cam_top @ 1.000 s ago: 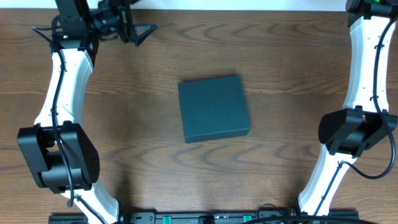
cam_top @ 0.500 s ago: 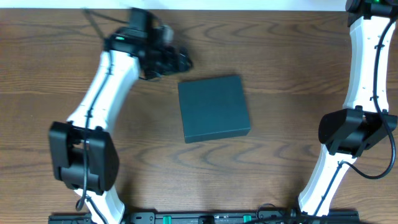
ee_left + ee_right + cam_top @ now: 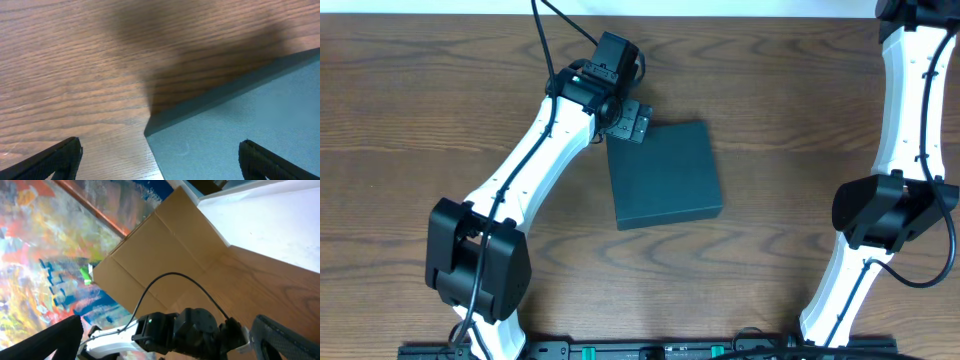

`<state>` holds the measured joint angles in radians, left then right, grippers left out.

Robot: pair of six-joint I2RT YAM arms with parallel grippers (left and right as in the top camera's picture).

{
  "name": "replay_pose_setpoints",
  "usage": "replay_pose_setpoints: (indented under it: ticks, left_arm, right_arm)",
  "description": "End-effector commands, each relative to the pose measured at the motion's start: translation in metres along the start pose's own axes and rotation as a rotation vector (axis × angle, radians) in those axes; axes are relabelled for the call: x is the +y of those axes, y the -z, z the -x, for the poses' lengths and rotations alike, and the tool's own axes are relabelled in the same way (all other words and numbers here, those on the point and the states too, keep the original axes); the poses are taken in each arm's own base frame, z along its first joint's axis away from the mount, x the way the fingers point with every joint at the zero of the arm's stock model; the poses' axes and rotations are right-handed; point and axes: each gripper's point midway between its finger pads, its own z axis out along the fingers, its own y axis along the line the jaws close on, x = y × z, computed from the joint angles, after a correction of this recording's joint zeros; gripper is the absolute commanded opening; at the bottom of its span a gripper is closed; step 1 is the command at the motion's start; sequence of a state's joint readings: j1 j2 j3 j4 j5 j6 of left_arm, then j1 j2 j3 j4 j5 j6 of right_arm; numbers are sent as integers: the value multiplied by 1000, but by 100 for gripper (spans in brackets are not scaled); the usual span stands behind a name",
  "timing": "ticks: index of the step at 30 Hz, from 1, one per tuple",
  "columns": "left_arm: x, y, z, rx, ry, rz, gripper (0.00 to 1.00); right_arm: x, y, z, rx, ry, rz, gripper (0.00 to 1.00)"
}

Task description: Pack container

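Dark teal-green matte cardboard container (image 3: 665, 175) lying mid brown wooden worktop (image 3: 800, 120), its far-left corner sitting below and between left gripper (image 3: 160, 152) fingers (image 3: 60, 157), spread wide; right gripper (image 3: 166, 322) gaping too, well apart.

I see a brown wood-grain table (image 3: 770, 130), grain running left-right, filling the overhead view. Along the table's near edge there's a black rail (image 3: 650, 350) with small green bits on it. Past the table's far edge I get a thin white strip (image 3: 720, 8). From the left wrist view, a dark shadow patch lies on the table wood. From the right wrist view, beyond the table's far edge stands a flat brown cardboard sheet (image 3: 160, 255) with fold creases, tilted in frame. Behind it, farther from the table, is a colourful painted wall (image 3: 45, 240) in orange, blue and white. A white surface (image 3: 270, 220) sits just beside the table edge. A small green mark (image 3: 86, 275) shows at the cardboard's edge; I can't tell what it is.
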<state>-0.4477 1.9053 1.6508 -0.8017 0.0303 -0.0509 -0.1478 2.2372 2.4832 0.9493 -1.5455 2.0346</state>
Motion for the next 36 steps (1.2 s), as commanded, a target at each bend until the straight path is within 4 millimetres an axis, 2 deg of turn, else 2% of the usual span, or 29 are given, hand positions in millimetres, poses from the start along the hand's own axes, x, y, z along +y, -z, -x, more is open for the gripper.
replay_pose_setpoints:
  ticks: [1, 2, 3, 4, 5, 6, 12, 17, 25, 29, 36]
  left_arm:
    - [-33, 16, 3, -16, -9, -161, 99]
    - [-37, 16, 3, -13, -9, -187, 85]
    - [-41, 17, 3, -11, -10, -205, 56]
    - [-41, 17, 2, -10, -9, -208, 23]
    - [-41, 17, 2, -10, -10, -208, 12]
    - [-42, 17, 1, -6, -8, -211, 6]
    - [-62, 19, -13, 62, 85, -255, 6]
    - [-78, 20, -29, 116, 82, -255, 6]
    - [-83, 14, -48, 156, 58, -159, 6]
    - [-83, 4, -60, 194, 55, -149, 6]
    - [-80, -24, -78, 252, 56, -131, 5]
  right_arm:
    - [15, -2, -3, 14, 47, -1, 99]
    - [15, -2, -3, 14, 47, -1, 99]
    - [15, -2, -3, 14, 47, -2, 99]
    - [15, -2, -3, 14, 47, -1, 99]
    - [15, -2, -3, 14, 48, -1, 99]
    - [15, -2, -3, 14, 47, -1, 99]
    - [15, -2, -3, 14, 48, -1, 99]
    - [15, -2, -3, 14, 47, -1, 99]
    - [15, -2, -3, 14, 47, -1, 99]
    - [15, -2, -3, 14, 47, -1, 99]
    - [15, -2, -3, 14, 46, -1, 99]
